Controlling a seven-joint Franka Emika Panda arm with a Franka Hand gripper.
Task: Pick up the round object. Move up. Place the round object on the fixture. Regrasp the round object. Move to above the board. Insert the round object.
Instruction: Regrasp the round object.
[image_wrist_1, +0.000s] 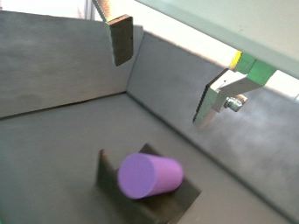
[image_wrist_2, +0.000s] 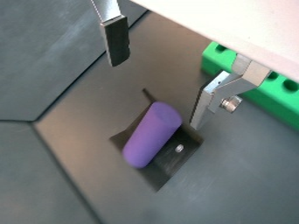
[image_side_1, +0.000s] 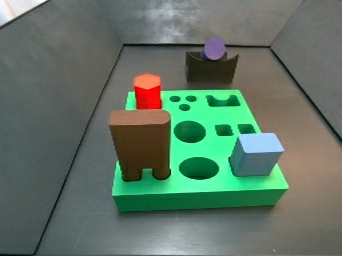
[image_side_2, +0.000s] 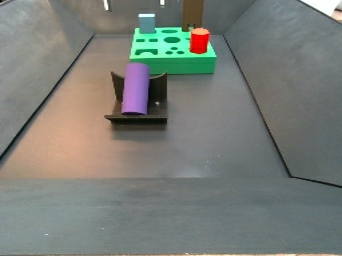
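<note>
The purple cylinder peg (image_wrist_2: 151, 134) lies in the fixture's (image_side_2: 136, 116) notch; the gripper (image_wrist_2: 163, 76) hovers above, jaws open and empty.

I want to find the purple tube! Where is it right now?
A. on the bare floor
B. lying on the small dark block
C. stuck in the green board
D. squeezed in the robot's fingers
B: the round object lies in the fixture notch; the gripper is open above it.
</note>
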